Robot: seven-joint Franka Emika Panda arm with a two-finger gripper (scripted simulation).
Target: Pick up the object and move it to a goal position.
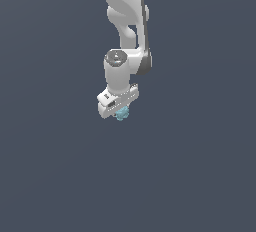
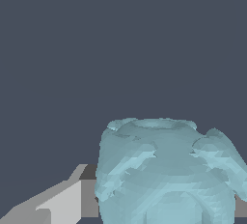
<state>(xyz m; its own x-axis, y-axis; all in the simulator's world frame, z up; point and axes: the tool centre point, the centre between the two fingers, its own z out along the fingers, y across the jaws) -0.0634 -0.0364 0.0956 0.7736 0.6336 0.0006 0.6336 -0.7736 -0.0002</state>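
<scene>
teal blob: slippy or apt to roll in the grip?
Likely awkward: the blob is bumpy and roundish, so finger contact may be patchy and it could twist. Set down, it would probably wobble more than roll freely, given the lumps. It is narrower than the gripper, so probably light. Whether the grip is closed isn't clear.

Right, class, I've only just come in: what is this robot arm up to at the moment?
A single white Panda arm reaches down over a plain dark grey surface, its gripper directly over a small teal-blue lumpy blob. In the wrist view the blob fills the space right beside one grey finger. The other finger is barely visible, so a closed grasp cannot be confirmed. No goal marker is visible.
</scene>
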